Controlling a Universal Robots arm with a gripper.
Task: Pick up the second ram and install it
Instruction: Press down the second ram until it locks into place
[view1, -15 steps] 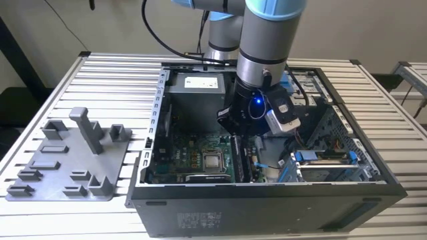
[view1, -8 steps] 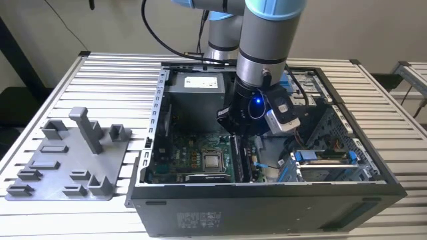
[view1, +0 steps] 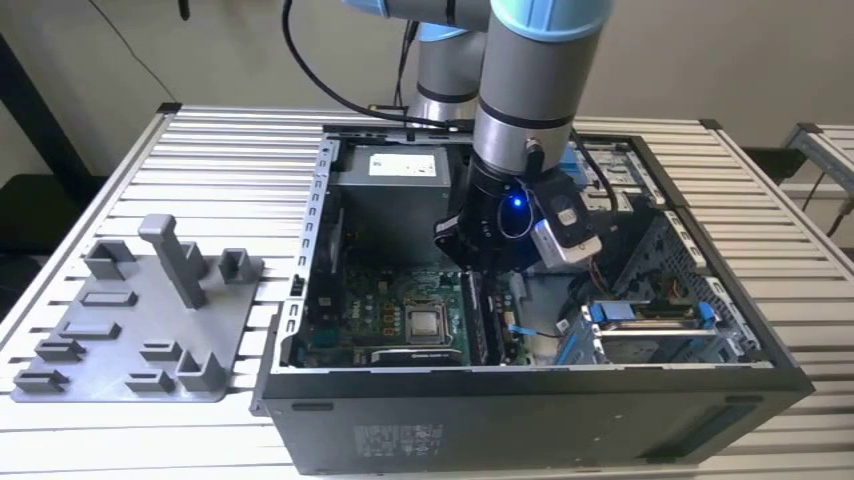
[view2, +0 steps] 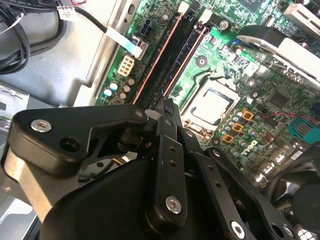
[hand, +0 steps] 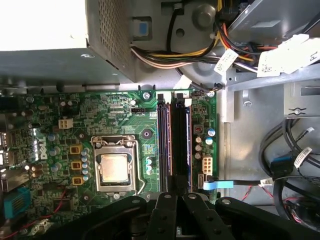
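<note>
End effector (view2: 167, 112), fingers pressed together w/ nothing in them, hangs over the second ram (hand: 180, 145) in its slot; bumping could crack the motherboard (hand: 115, 130).

Open computer case (view1: 534, 400) sits on a slatted white desk (view1: 214, 150), side panel off. Green motherboard (hand: 100, 130) lies flat on the case floor; bare metal processor (hand: 116, 167) sits in its square socket near the board's middle. Grey power supply box (view1: 400, 180) at the far end of the case. Bundle of yellow, red and black cables (hand: 170, 52) runs beside the power supply. Drive cage (view1: 654, 330) on the exterior view's right. Grey plastic tray (view1: 134, 320) with upright blocks lies on the desk, at the exterior view's left of the case.
</note>
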